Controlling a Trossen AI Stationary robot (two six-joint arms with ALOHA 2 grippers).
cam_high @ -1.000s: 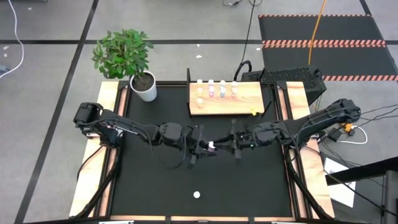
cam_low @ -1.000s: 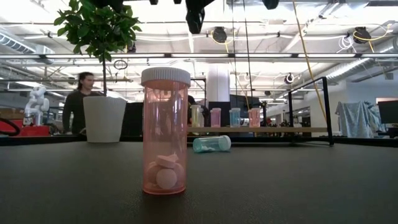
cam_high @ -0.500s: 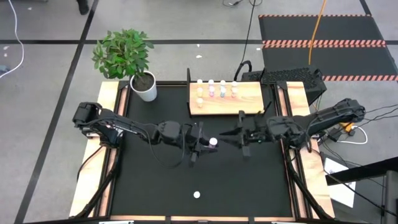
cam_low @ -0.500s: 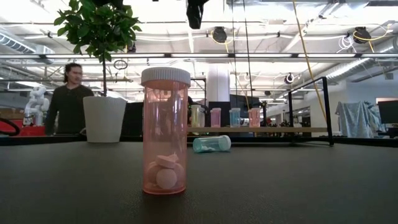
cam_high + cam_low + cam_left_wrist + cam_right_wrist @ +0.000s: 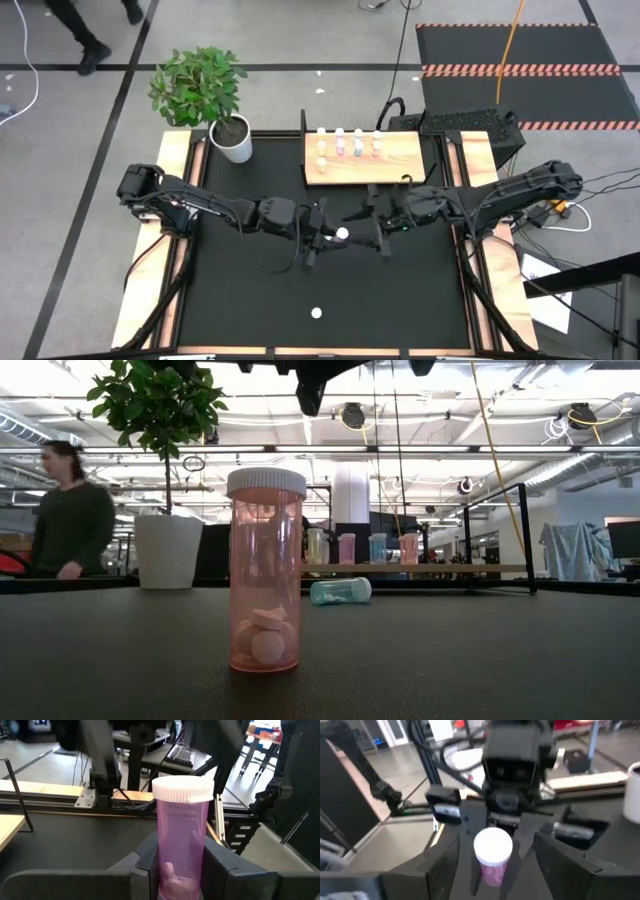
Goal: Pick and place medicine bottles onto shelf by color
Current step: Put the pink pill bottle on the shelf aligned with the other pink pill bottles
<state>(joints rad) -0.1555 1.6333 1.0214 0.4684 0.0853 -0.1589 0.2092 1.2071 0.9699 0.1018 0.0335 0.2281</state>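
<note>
Black matting is covering the big table (image 5: 250, 300), and a person (image 5: 65, 510) is walking past in the room behind it. At the far side, the light-wood shelf (image 5: 395, 165) is already holding a row of small white-capped bottles (image 5: 348, 145), so part of the sorting looks done. A pink bottle (image 5: 266, 570) is standing on the mat near the front, and a teal bottle (image 5: 340, 591) is lying on its side farther back, so at least these are waiting. The left arm is reaching to the middle of the table, and the left gripper (image 5: 322, 236) is squeezing a purple bottle (image 5: 181, 840) and holding it upright above the mat. The right arm is reaching in from the other side, and the right gripper (image 5: 372, 225) is standing wide open just beside that bottle, holding nothing. I think the purple bottle is being passed between the arms.
</note>
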